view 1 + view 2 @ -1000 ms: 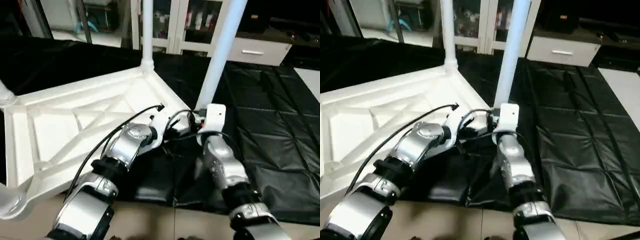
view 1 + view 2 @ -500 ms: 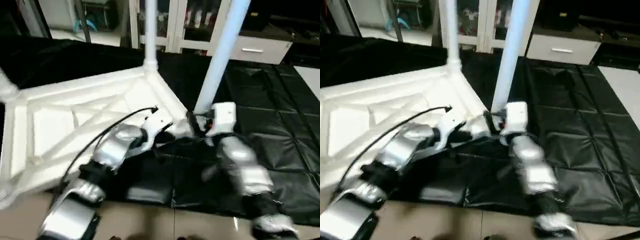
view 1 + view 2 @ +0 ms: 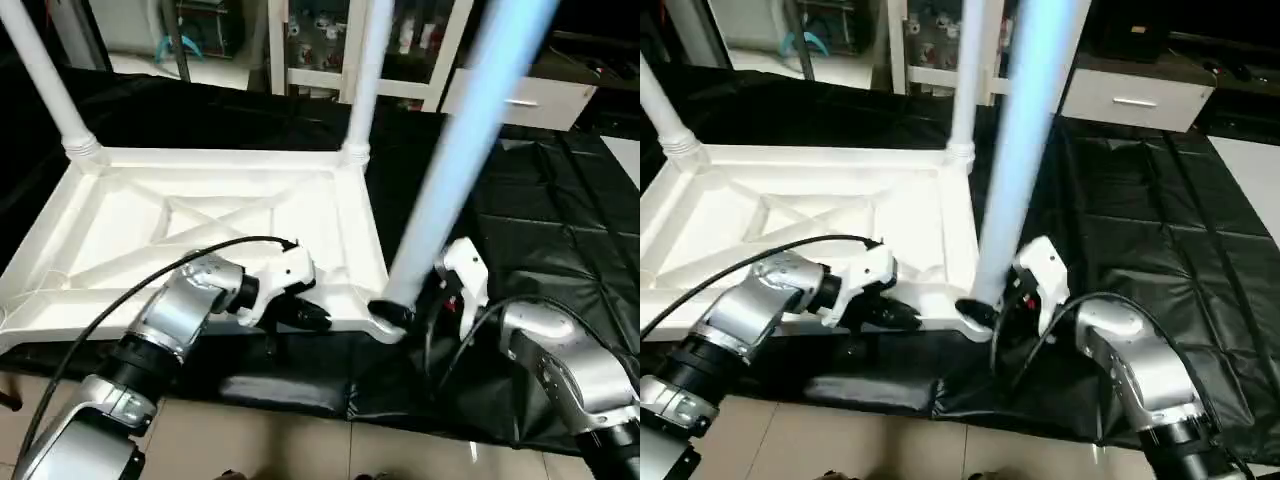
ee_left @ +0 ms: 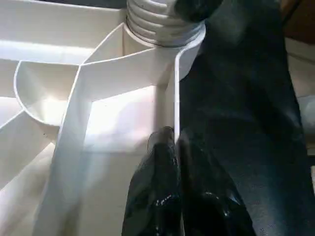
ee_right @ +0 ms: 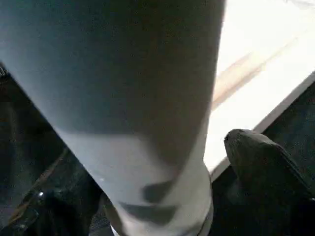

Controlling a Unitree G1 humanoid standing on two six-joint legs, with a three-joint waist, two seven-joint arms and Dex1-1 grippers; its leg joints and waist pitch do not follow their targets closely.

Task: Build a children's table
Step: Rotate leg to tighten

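The children's table lies upside down on a black mat, its white X-ribbed top [image 3: 200, 215] facing up. Three white legs stand in corner sockets: far left [image 3: 45, 80], far right [image 3: 365, 70] and near right [image 3: 460, 170]. My left gripper [image 3: 310, 318] is at the near long edge, shut on the thin raised rim [image 4: 174, 98] close to the near right socket. My right gripper [image 5: 157, 196] is open around the base of the near right leg [image 5: 138, 98], with one black finger [image 5: 266, 162] standing apart on each side of it.
The black mat [image 3: 560, 230] spreads to the right and behind. Tan floor [image 3: 300, 440] runs along the front, where a folded piece of black mat [image 3: 290, 390] lies. A white drawer unit [image 3: 510, 95] and glass-door cabinets [image 3: 310, 40] stand at the back.
The table has turned, so it now shows more square-on and a far left leg has come into view. My right forearm now reaches the near leg from the right instead of from below.
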